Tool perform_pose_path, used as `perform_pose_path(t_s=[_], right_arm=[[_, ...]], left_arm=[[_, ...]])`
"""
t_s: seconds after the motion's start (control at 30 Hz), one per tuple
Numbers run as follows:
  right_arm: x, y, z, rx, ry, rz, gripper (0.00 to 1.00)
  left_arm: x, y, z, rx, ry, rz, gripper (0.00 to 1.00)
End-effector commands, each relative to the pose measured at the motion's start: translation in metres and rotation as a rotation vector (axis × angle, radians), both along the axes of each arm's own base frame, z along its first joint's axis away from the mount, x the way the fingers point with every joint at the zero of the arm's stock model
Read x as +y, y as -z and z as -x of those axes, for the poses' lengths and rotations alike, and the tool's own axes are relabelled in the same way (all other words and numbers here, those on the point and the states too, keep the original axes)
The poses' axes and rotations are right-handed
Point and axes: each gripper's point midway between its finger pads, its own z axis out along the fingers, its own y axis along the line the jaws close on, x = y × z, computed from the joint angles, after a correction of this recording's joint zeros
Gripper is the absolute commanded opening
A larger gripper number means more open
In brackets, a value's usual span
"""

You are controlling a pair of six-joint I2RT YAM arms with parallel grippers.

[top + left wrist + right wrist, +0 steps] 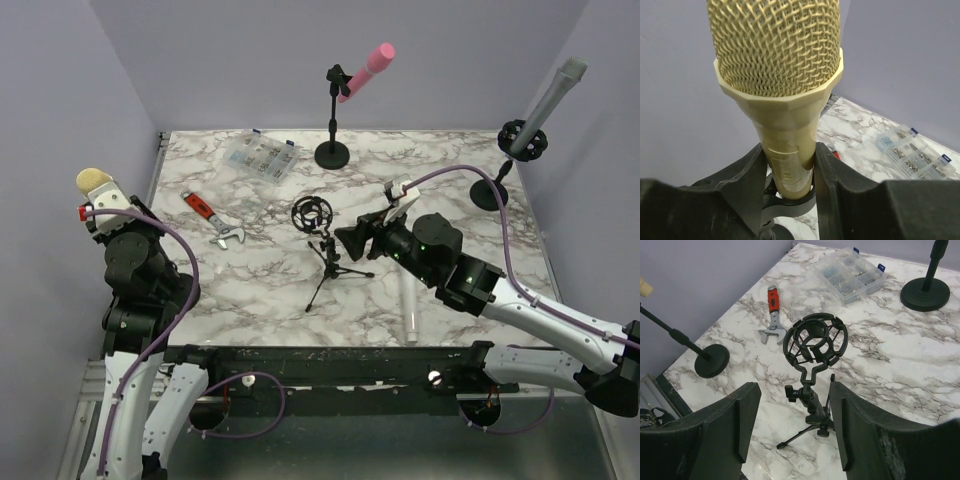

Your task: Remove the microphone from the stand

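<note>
A gold mesh-headed microphone (777, 60) stands upright in the left wrist view. My left gripper (790, 167) is shut on its body. Its lower end sits at the black clip (790, 202) of its stand; I cannot tell whether it is still seated. In the top view the microphone head (93, 181) shows at the far left above my left gripper (105, 205). The stand's round base (712, 361) shows in the right wrist view. My right gripper (345, 240) is open and empty, and its fingers (747, 420) are still short of a small tripod shock mount (815, 340).
A pink microphone (367, 68) on a stand stands at the back, a grey one (555, 95) at the right. A white microphone (408, 305) lies on the table. A red-handled wrench (215, 222) and a clear parts box (260, 158) lie at the back left.
</note>
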Motion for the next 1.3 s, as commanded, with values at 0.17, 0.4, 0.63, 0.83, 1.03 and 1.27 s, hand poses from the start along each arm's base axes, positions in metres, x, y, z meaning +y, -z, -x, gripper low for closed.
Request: perform_pose_path(t_s=[0.17,0.4,0.63,0.83,1.03,1.27], right_arm=[[0.010,0.004,0.000,0.037,-0.020,-0.001,0.66],[0.022,0.002,0.000,0.059,-0.051,-0.003,0.66],[0.025,-0.003,-0.002,0.059,-0.053,-0.004,0.66],[0.033,-0.002,-0.001,0.069,-0.084,-0.009,0.66],[0.068,-0.008,0.019,0.059,-0.291,0.000,0.75],[0.104,-0.034,0.032,-0.012,-0.387,0.001,0.87]], left_arm=[[-0.025,-0.030,0.016,-0.121,0.193,0.009,0.00],[-0.120,-0.031,0.009,-0.075,0.736,0.015,0.00],[-0.181,-0.030,0.015,0.001,1.080,0.086,0.00],[-0.206,-0.025,0.019,0.033,1.211,0.101,0.00],[-0.212,-0.008,0.016,0.100,1.230,0.106,0.10],[-0.204,-0.011,0.024,0.079,1.197,0.090,0.67]])
